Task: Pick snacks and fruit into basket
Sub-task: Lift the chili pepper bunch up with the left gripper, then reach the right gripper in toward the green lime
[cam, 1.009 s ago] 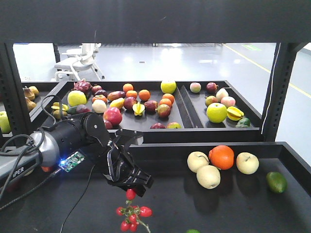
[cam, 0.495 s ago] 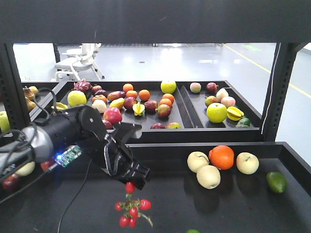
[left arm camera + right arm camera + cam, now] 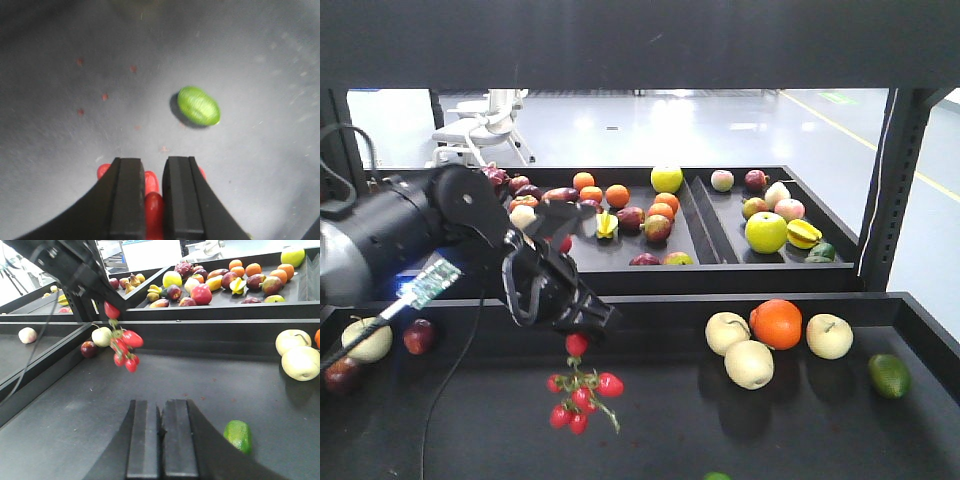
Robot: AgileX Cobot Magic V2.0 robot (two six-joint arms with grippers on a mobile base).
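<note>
My left gripper (image 3: 582,333) is shut on the top fruit of a bunch of small glossy red fruit (image 3: 582,393), which hangs clear above the dark table. In the left wrist view the fingers (image 3: 127,185) pinch one red fruit (image 3: 153,210), and a bright green oval fruit (image 3: 199,105) lies on the table beyond. My right gripper (image 3: 156,407) is shut with nothing in it, low over the table. The green oval fruit (image 3: 238,436) lies just to its right, and the hanging bunch (image 3: 122,345) shows ahead to the left. The snacks and the basket are out of view.
Three pale yellow apples (image 3: 748,362) and an orange (image 3: 776,323) lie at the right, with a darker green fruit (image 3: 889,374) near the right wall. A pale apple (image 3: 368,338) and a red one (image 3: 419,335) lie at the left. Raised trays (image 3: 705,235) of mixed fruit stand behind.
The left arm has risen and swung left and back, carrying the red bunch up with it.
</note>
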